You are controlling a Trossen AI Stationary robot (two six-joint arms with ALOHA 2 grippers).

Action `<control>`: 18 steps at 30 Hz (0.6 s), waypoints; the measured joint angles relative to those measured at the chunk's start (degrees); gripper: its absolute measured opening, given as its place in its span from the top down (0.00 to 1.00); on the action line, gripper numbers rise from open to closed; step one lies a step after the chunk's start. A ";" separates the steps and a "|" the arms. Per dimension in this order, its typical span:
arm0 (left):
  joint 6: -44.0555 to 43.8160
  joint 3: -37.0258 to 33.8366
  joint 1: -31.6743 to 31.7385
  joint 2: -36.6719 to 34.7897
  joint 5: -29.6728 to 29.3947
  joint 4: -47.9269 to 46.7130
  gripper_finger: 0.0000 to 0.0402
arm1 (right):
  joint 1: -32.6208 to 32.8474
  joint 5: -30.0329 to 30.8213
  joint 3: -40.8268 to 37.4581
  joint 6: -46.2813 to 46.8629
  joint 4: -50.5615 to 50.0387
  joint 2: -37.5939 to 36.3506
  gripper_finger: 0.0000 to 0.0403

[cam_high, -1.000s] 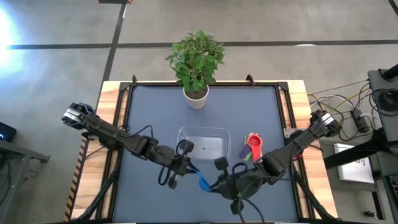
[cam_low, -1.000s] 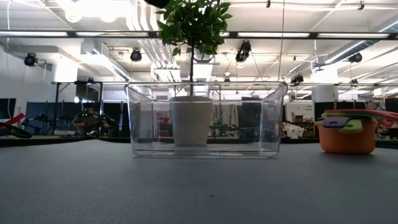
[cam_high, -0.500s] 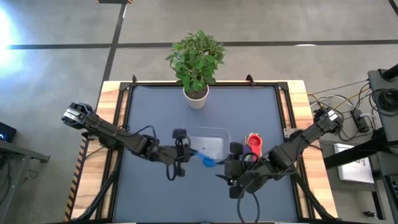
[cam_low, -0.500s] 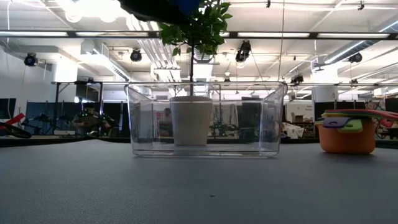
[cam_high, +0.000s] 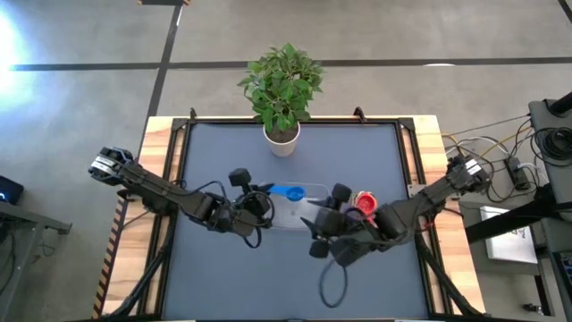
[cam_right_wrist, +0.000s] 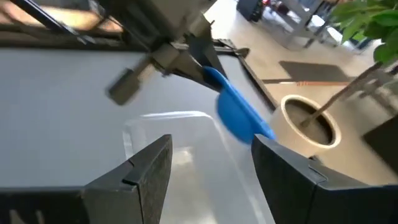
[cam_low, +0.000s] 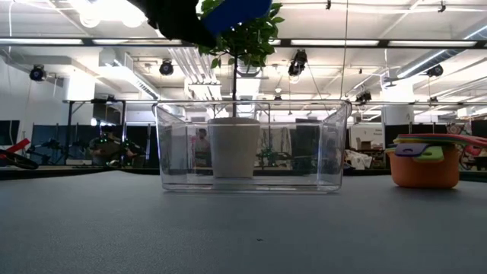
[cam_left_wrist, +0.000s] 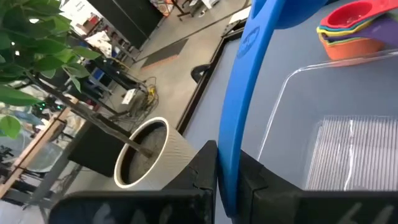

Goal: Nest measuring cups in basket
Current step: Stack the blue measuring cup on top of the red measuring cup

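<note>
Left gripper (cam_high: 264,193) clamped on blue cup (cam_high: 290,191) by handle, hanging above basket (cam_high: 313,190) far edge. Right gripper (cam_right_wrist: 211,180) parted, empty, above basket near side. Close right gripper on cup, then release with left. Other cups (cam_high: 362,204) stacked just beside basket.

Ceiling strip lights (cam_low: 114,9) glare white at the upper left of the low view. Daylight blows out the floor (cam_high: 18,40) at the overhead's upper left. The table (cam_high: 223,152) is evenly lit, shadows faint. The right wrist view is motion-blurred.
</note>
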 joint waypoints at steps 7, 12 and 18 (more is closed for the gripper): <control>0.57 0.00 0.94 0.00 -0.01 -2.10 1.00 | -2.59 0.19 2.09 -12.78 6.10 2.80 0.48; -0.25 -0.04 2.27 0.02 0.06 -3.85 1.00 | -3.34 0.46 7.38 -16.25 6.34 5.16 0.48; -0.23 -0.07 2.89 0.03 1.32 -3.68 1.00 | -7.17 0.37 14.48 -21.58 4.52 11.34 0.48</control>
